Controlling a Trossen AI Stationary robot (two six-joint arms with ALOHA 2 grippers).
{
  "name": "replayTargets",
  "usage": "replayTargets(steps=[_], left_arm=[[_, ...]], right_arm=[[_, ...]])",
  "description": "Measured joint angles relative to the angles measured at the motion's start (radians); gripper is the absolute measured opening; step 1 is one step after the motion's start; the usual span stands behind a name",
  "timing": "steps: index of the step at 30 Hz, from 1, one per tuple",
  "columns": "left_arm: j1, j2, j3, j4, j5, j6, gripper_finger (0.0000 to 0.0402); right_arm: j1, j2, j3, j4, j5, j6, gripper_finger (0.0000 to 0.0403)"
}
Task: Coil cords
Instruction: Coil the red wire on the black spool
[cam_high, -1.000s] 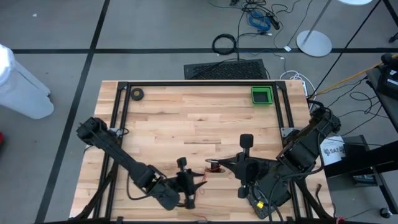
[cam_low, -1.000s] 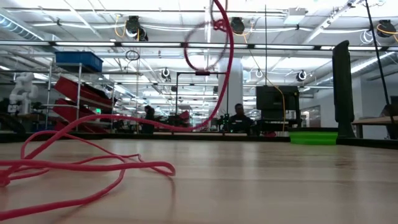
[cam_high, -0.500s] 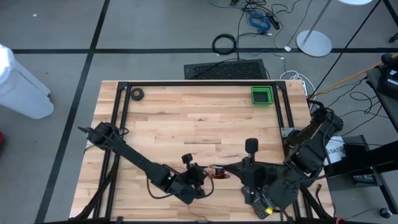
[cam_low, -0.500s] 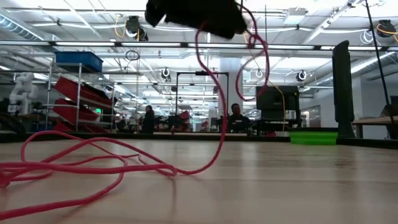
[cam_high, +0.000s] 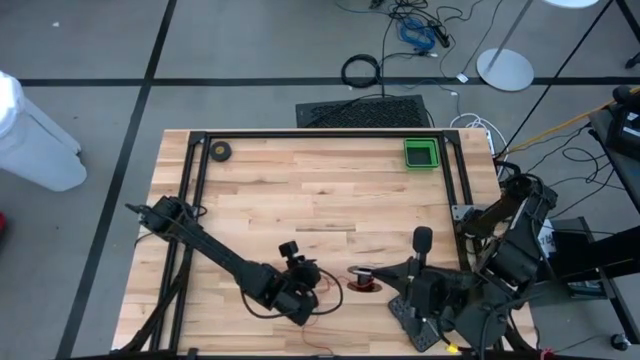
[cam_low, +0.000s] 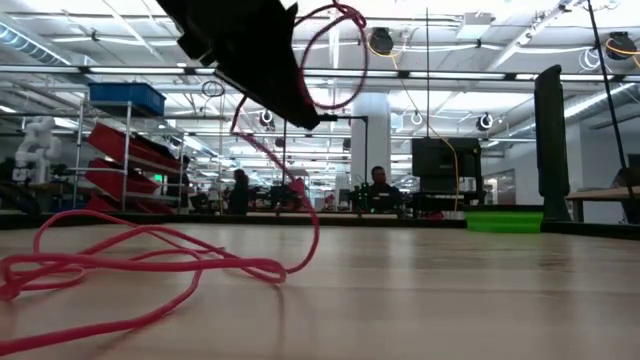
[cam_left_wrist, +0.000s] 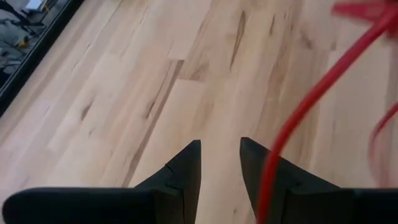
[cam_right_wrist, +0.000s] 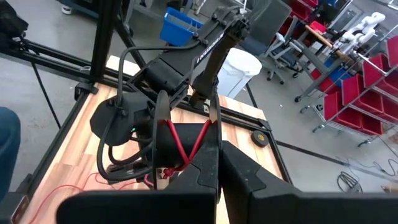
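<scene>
Table (cam_high: 300, 190): pale butcher-block wood, smooth satin finish, visible grain. Cords (cam_low: 150, 262): thin red wire, smooth plastic-looking jacket, slight sheen. Left gripper (cam_left_wrist: 219, 163) fingers (cam_left_wrist: 186, 171): matt black plastic. Green tray (cam_high: 421, 154): glossy plastic.

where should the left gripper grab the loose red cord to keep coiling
Judging by its pose, the strand hanging from the spool in the right gripper. In the low view the cord loops and slants down there, clear of the table, so the left gripper, fingers apart, could come in level from its side and pinch across it. The slack lying flat in loops looks harder to pinch.
</scene>
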Motion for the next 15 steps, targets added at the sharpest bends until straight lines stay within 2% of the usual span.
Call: replayTargets(steps=[7,15], left_arm=[[-0.016,-0.009,0.0,-0.023,0.017,0.023,0.009],[-0.046,-0.093,0.0,-0.028,0.047,0.027,0.003]], right_arm=[[0.01,-0.004,0.0,-0.053,0.026,0.037,0.0],[0.01,-0.024,0.0,-0.209,0.078,0.195,0.0]])
